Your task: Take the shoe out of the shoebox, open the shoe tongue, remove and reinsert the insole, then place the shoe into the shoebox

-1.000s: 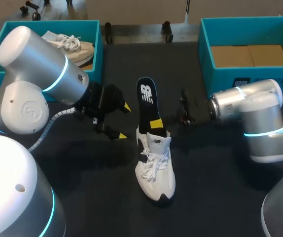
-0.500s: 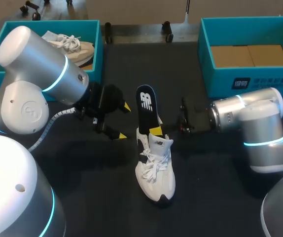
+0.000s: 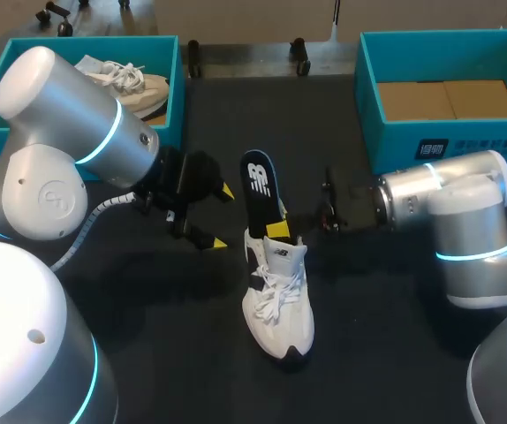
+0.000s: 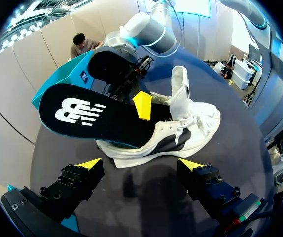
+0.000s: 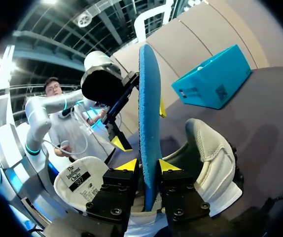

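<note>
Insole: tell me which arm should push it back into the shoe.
Right. Its jaws clamp the insole, whose lower end sits at the shoe's opening; the left jaws stand open beside it, empty.

The black insole bears a large white two-letter logo on its top face, clearest in the left wrist view. The white shoe has a small dark logo on its tongue. The right shoebox shows a white print panel on its front wall. The left shoebox carries white print and a square code. A pale oval patch by the insole's foot holds dark lettering.
</note>
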Controlling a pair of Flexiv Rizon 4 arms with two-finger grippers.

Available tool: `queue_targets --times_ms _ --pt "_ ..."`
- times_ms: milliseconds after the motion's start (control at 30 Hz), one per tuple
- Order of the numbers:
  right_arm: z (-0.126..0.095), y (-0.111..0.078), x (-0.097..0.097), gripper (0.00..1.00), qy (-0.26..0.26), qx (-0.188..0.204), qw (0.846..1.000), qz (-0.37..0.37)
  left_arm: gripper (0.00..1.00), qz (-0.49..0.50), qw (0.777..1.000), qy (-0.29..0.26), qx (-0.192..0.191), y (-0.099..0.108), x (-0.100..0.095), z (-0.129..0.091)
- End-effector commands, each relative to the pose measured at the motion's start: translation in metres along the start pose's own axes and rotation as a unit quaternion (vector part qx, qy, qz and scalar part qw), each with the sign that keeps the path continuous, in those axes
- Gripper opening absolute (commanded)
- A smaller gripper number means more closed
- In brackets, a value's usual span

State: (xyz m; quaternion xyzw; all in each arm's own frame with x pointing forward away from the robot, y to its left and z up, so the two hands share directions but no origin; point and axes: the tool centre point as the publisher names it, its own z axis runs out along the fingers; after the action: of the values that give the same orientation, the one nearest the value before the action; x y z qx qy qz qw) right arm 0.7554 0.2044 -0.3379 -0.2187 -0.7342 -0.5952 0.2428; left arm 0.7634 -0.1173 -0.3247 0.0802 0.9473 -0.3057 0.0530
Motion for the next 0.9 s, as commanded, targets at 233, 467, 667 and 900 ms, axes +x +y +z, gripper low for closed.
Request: queue_targets --times_ms 233,467,667,900 --pt "0.005 0.017 -0.006 0.23 0.008 0.008 1.0 -0.013 1.0 0.001 1.0 -0.001 -0.002 -0.001 0.001 0.0" --pt "0.004 0.012 -0.012 0.0 0.021 0.01 1.0 0.011 1.0 0.001 1.0 -0.001 -0.002 -0.001 0.001 0.0" --pt "0.001 -0.001 -0.008 0.0 0.026 0.011 0.999 0.03 1.0 0.001 1.0 -0.001 -0.002 -0.001 0.001 0.0" --pt "0.002 -0.024 0.004 0.0 0.015 0.015 0.998 0.064 1.0 0.001 1.0 -0.001 -0.002 -0.001 0.001 0.0"
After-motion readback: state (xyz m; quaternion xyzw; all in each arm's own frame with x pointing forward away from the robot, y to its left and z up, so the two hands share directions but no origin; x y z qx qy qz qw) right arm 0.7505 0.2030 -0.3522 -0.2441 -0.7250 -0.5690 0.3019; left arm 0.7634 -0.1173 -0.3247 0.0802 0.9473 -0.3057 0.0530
